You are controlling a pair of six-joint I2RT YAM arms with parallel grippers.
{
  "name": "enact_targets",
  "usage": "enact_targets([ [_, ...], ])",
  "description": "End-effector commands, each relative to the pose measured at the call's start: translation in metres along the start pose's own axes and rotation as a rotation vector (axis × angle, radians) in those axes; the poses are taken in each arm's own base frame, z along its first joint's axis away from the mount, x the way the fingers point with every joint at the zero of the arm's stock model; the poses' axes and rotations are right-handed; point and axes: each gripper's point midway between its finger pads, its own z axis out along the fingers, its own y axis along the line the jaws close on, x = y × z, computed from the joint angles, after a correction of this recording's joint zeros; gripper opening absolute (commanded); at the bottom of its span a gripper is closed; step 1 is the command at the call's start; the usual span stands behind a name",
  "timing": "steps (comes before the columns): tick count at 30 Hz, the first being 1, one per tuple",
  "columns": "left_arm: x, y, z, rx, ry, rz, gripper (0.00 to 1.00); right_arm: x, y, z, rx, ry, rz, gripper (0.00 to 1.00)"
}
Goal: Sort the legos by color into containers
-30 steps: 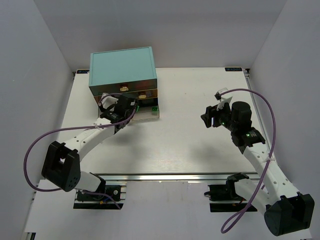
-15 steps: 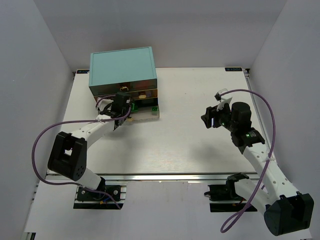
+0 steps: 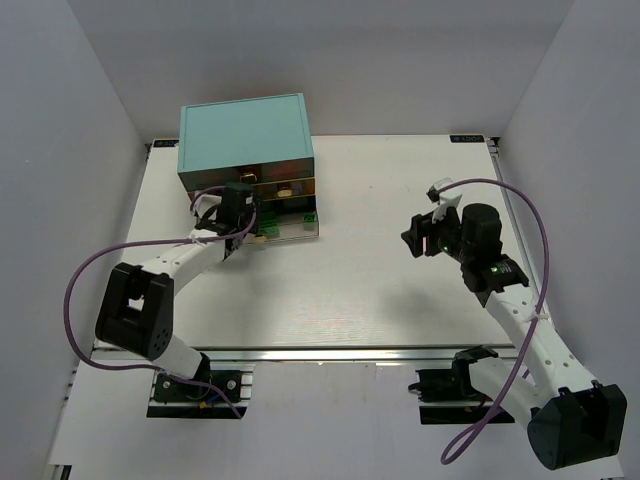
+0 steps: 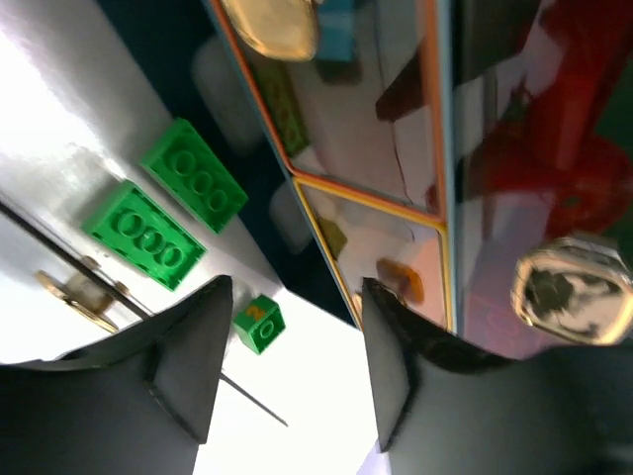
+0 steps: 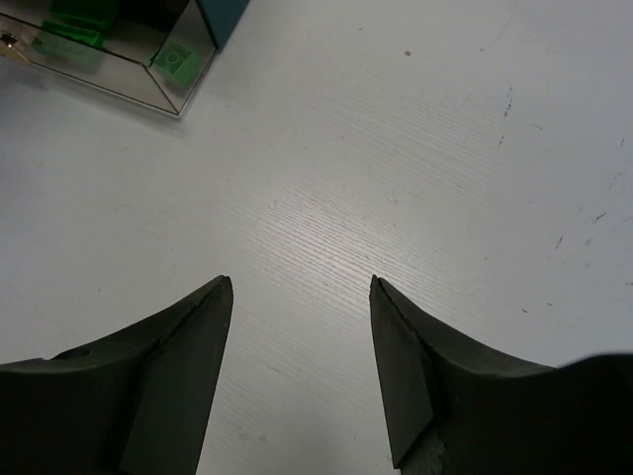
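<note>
The green legos lie in the bottom drawer, which stands pulled out from the teal cabinet. A smaller green piece sits apart from the two flat bricks, toward the drawer's corner. Red pieces show behind a closed translucent front above. I can spot no loose bricks on the table. The left gripper hangs close against the cabinet's face at the open drawer, jaws moderately spread and holding nothing. The right gripper hovers well apart over the tabletop, likewise spread and empty. To my eye the sorting looks nearly finished. The next move probably calls for the left arm to push the drawer home, squarely, so it doesn't jam.
</note>
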Motion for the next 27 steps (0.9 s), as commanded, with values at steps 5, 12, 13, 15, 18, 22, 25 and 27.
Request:
enact_targets([
  [5, 0.017, -0.065, -0.06, 0.364, 0.153, 0.3, 0.18, 0.006, 0.041, -0.005, -0.283, -0.051, -0.226, 0.54],
  [12, 0.057, -0.036, -0.103, 0.603, 0.389, 0.906, 0.1, 0.039, 0.079, -0.016, -0.562, -0.103, -0.458, 0.0],
  [13, 0.06, -0.027, -0.105, 0.635, 0.411, 1.022, 0.13, 0.037, 0.08, -0.017, -0.566, -0.11, -0.461, 0.0],
  [15, 0.063, -0.003, -0.106, 0.613, 0.474, 1.133, 0.21, 0.048, 0.078, -0.015, -0.569, -0.108, -0.523, 0.0],
  [18, 0.069, 0.015, -0.109, 0.643, 0.518, 1.275, 0.44, 0.052, 0.072, -0.011, -0.543, -0.097, -0.553, 0.0],
  [22, 0.075, 0.014, -0.113, 0.679, 0.558, 1.351, 0.55, 0.056, 0.061, -0.007, -0.509, -0.074, -0.552, 0.0],
  [25, 0.066, 0.019, -0.106, 0.615, 0.546, 1.412, 0.59, 0.058, 0.057, -0.006, -0.5, -0.064, -0.557, 0.0],
  [27, 0.058, 0.025, -0.099, 0.551, 0.504, 1.445, 0.61, 0.057, 0.053, -0.006, -0.487, -0.061, -0.56, 0.0],
])
